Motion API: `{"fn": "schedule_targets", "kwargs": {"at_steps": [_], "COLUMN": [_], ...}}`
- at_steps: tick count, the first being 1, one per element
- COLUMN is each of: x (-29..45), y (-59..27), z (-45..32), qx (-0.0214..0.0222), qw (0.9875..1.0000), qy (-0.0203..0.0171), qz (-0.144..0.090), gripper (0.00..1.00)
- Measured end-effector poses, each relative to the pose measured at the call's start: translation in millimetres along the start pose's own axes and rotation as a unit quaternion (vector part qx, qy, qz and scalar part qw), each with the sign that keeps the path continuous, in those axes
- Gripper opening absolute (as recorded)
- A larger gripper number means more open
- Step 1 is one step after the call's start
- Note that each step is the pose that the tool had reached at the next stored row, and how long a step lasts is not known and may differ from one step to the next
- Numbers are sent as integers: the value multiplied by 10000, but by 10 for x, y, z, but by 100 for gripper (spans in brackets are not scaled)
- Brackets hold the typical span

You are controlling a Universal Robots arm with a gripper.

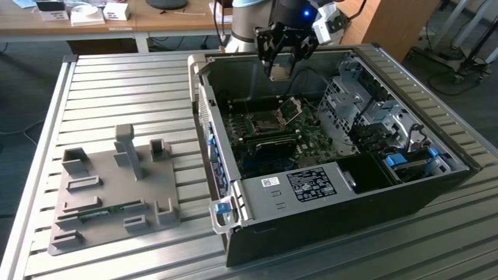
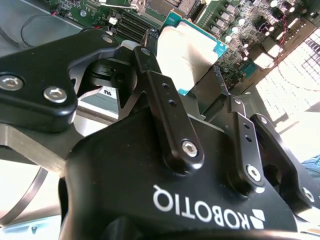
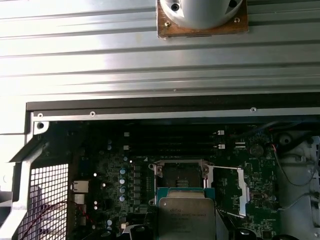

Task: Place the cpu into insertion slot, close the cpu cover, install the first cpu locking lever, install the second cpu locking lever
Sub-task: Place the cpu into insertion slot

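The gripper (image 1: 281, 63) hangs over the open computer case (image 1: 327, 221), its fingers (image 2: 150, 70) drawn in narrowly and pinching the edges of the cpu (image 2: 187, 52), which is held clear of the green board. Beneath it and near lies the open insertion slot (image 3: 180, 175), with the cpu cover (image 1: 293, 108) tilted up just beside. Well off toward the exterior view's left a grey moulded fixture (image 1: 109, 175) rests on the ribbed metal table (image 1: 125, 87), and a wooden desk (image 1: 155, 20) runs behind the gripper.

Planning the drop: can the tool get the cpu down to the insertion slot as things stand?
Probably yes: the tool holds the cpu, the cpu cover stands open, and the insertion slot below looks bare.
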State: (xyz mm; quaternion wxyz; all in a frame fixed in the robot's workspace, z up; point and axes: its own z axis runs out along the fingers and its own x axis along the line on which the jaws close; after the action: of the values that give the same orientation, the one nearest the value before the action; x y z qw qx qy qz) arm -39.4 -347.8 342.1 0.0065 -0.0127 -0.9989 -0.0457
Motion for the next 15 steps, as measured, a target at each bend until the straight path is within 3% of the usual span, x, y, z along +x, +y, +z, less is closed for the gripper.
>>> {"fn": "schedule_targets", "kwargs": {"at_steps": [15], "x": [-1], "y": [-2], "z": [28], "qx": [0], "qw": [10000], "qy": [0], "qz": [0], "gripper": [54]}}
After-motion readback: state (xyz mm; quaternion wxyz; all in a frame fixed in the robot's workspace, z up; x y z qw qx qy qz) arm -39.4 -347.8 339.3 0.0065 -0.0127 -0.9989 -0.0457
